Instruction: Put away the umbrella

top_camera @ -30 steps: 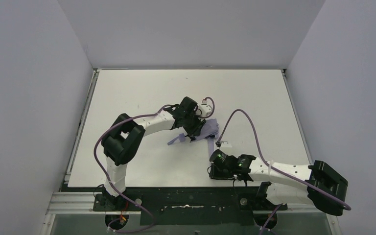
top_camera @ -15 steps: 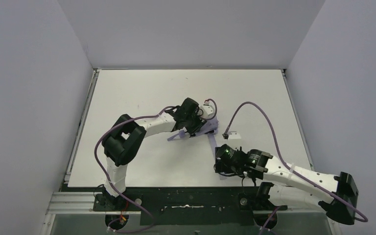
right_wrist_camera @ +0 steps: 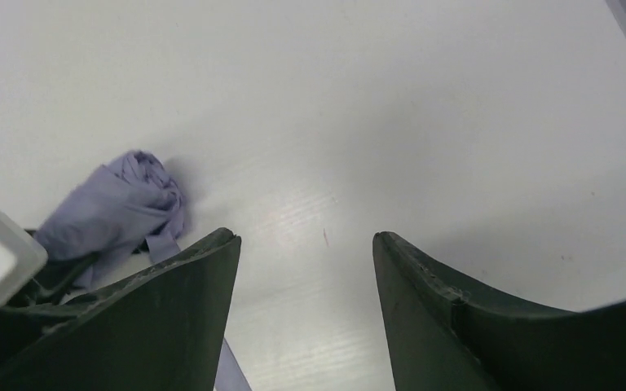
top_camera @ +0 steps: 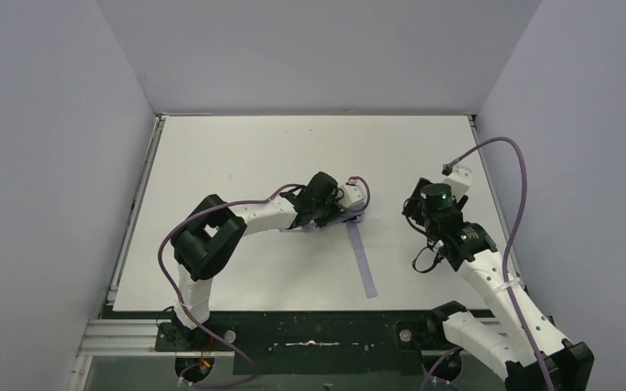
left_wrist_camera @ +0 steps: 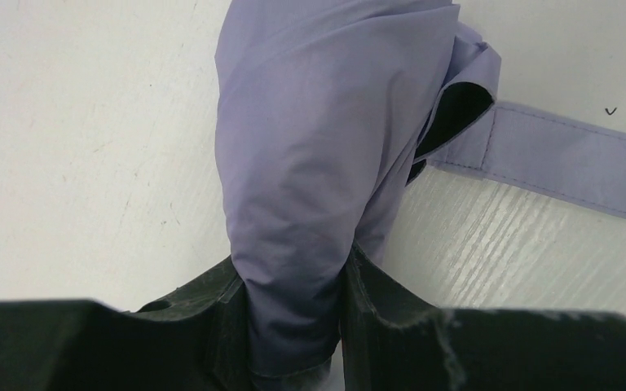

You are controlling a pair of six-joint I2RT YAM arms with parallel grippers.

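Swung away, right jaws spread wide — left jaws pinch the bunched lavender umbrella [left_wrist_camera: 310, 187].

umbrella [left_wrist_camera: 310, 163] | lavender, black lining, folded into bundle | lying mid-scene | strap [top_camera: 363, 265] stretched flat nearward

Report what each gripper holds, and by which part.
Left gripper clamps the lavender fabric folding umbrella by its bundled canopy. Right gripper is open, holding nothing.

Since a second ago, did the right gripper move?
Yes. The right gripper moved away from the table's front edge, back and right toward the side wall.
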